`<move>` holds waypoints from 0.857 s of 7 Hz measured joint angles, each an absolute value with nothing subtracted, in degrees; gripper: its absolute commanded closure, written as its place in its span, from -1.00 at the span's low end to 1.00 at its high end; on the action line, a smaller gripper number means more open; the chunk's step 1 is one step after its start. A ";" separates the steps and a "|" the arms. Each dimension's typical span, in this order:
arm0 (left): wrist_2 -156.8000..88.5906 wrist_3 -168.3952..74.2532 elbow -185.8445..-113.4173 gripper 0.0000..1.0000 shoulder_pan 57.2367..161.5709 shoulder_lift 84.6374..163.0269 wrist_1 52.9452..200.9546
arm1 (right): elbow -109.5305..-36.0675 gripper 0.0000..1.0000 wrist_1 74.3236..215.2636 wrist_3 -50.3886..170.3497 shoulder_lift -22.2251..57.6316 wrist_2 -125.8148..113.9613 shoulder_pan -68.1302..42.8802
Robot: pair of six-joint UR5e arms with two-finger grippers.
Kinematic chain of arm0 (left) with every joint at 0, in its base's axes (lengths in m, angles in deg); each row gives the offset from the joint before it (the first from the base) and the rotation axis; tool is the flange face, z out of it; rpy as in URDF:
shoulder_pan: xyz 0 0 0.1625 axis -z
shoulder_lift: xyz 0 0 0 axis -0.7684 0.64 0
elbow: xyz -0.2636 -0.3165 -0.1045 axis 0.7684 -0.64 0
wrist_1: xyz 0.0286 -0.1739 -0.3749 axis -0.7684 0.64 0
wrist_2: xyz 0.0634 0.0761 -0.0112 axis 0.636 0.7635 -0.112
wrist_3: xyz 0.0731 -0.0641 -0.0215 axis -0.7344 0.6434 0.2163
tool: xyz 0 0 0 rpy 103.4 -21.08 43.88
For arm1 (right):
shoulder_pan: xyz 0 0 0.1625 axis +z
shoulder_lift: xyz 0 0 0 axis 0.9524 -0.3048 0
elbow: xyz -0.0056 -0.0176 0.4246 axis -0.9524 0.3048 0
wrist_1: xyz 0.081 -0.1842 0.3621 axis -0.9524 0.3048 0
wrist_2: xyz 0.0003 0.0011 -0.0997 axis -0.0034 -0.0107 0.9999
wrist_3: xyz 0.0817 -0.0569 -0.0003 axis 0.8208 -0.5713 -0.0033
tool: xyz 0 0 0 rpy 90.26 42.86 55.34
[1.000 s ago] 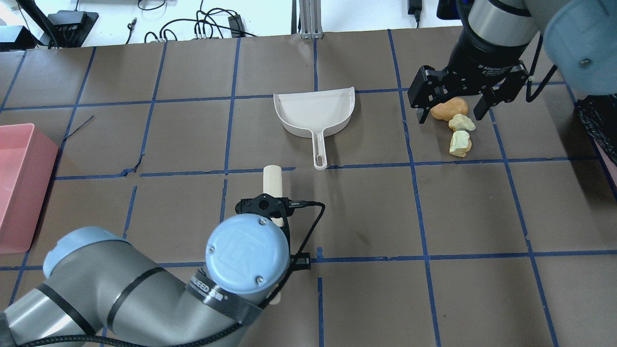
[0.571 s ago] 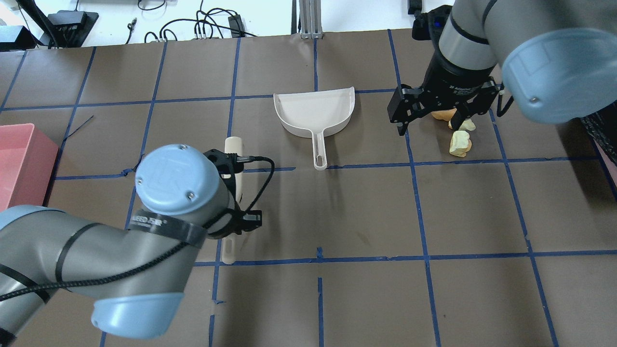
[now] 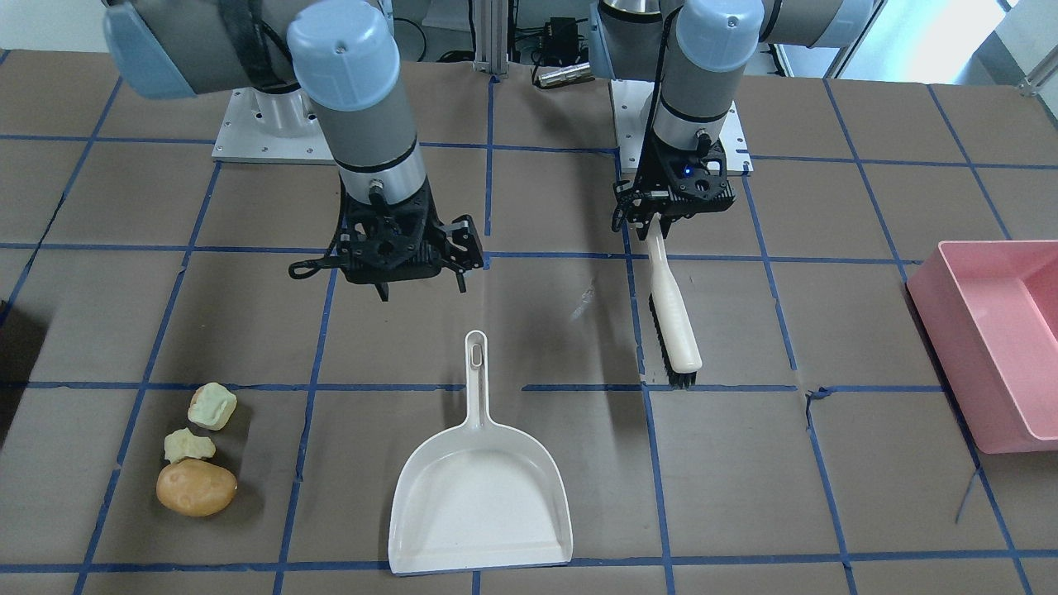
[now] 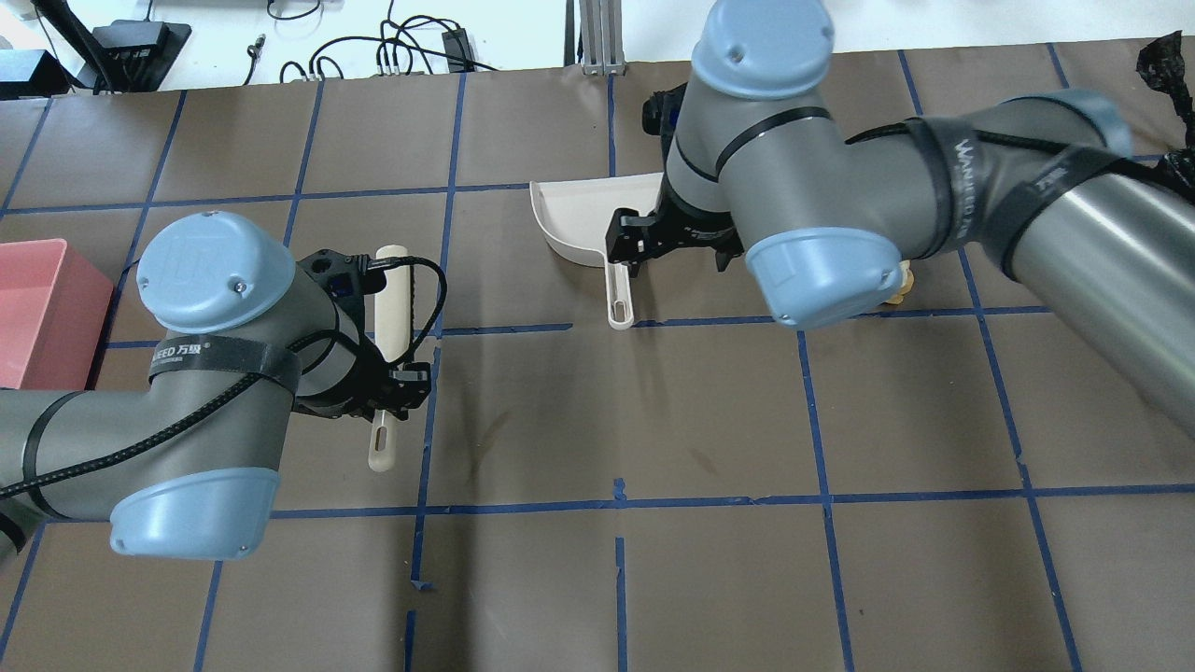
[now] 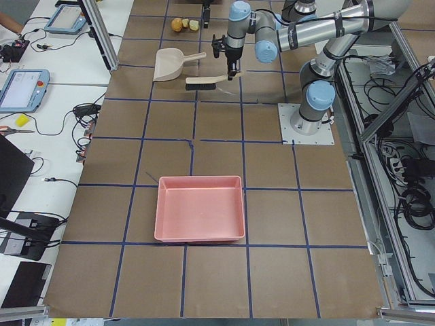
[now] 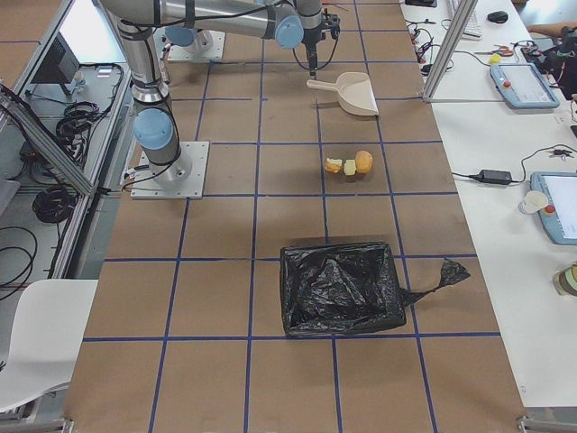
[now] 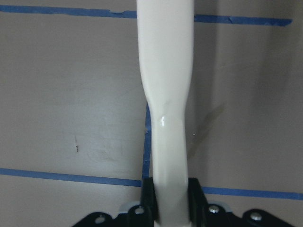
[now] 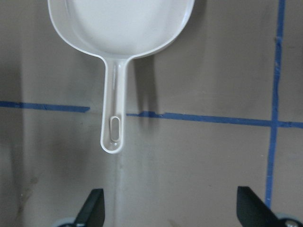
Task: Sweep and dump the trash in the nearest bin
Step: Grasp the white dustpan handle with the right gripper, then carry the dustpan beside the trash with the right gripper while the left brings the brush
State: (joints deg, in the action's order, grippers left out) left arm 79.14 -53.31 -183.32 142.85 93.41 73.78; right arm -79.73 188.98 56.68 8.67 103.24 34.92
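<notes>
1. Since a second ago, the right end effector (image 3: 421, 289) has swung off the trash (image 3: 196, 487) and now hovers, fingers spread, just behind the dustpan (image 3: 483, 496) handle. The left end effector (image 3: 659, 225), pinching the brush (image 3: 674, 322), has slid toward the pink bin (image 3: 963, 364).
2. Best next move, I judge: centre the fingers over the handle, descend squarely, then grip.
3. The trash lies well apart from the pan on the brown, blue-taped desk (image 3: 826, 496). The black-lined bin (image 6: 338, 289) looks farther from it.
4. Cables (image 4: 401, 56) lie beyond the desk.
</notes>
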 measured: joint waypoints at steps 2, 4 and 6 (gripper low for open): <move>79.02 -53.52 -183.30 1.00 142.68 93.21 74.30 | -83.40 -0.95 202.74 59.13 13.97 105.55 37.76; 79.05 -54.47 -183.29 1.00 142.61 92.97 74.46 | -86.71 -0.95 214.13 59.68 18.50 107.60 39.29; 79.13 -55.02 -183.29 1.00 142.60 92.81 74.50 | -87.43 -0.85 217.95 60.16 21.12 109.53 39.80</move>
